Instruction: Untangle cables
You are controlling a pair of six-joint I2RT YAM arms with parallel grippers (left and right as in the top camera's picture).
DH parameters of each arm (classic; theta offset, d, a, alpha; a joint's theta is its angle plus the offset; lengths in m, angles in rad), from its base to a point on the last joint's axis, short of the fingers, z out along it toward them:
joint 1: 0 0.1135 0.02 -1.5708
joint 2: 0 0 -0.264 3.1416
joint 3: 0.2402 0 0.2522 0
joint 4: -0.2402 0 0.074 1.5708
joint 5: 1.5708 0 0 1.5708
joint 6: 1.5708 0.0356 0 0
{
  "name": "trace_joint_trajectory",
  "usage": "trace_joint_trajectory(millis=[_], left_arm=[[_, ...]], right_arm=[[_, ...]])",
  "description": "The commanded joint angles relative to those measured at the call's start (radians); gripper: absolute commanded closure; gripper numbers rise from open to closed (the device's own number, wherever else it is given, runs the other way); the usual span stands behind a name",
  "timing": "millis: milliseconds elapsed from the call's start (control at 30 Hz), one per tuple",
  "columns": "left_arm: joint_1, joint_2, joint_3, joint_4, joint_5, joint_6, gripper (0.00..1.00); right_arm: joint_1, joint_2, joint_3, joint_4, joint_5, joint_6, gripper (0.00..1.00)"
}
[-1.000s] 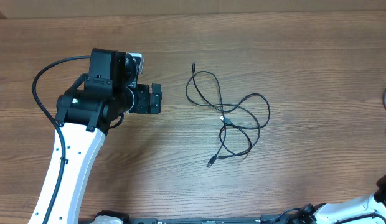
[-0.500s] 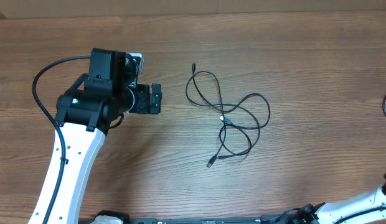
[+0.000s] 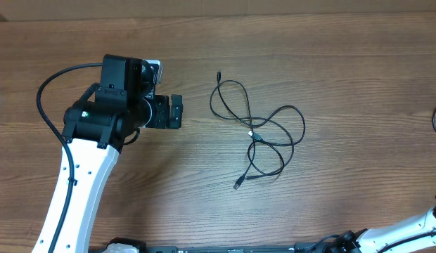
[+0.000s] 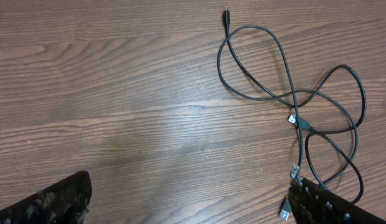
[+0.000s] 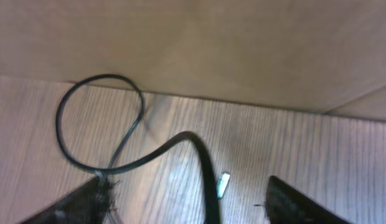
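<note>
White left arm (image 3: 79,184), black wrist (image 3: 105,119) and tool (image 3: 176,112).

Matt wood-grain table (image 3: 344,56), thin black smooth-sheathed cables (image 3: 253,133), glossy white plastic left arm (image 3: 77,183)

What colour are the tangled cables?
The cables are black; the left wrist view shows them best.

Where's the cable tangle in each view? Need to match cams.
Overhead: cable tangle right of center.
Left wrist: upper right.
Right wrist: not in it; only another cord shows.
Shared landmark: the light plug mid-tangle, seen in overhead and left wrist.
</note>
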Motion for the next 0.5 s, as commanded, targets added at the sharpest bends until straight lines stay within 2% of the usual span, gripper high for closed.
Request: trace_joint_trajectory(millis=[0, 67, 100, 467], left_arm=[[0.004, 0.008, 0.019, 0.001, -0.013, -0.006, 0.01], [0.005, 0.008, 0.019, 0.001, -0.013, -0.006, 0.00], [0.005, 0.008, 0.019, 0.001, -0.013, -0.006, 0.00], [0.004, 0.008, 0.019, 0.001, -0.013, -0.006, 0.00]], right_arm=[[-0.002, 0.003, -0.005, 0.006, -0.083, 0.000, 0.11], [-0.002, 0.001, -0.005, 0.005, -0.116, -0.003, 0.02], [-0.002, -0.003, -0.004, 0.003, -0.125, -0.003, 0.00], [-0.001, -0.194, -0.003, 0.004, -0.143, -0.004, 0.00]])
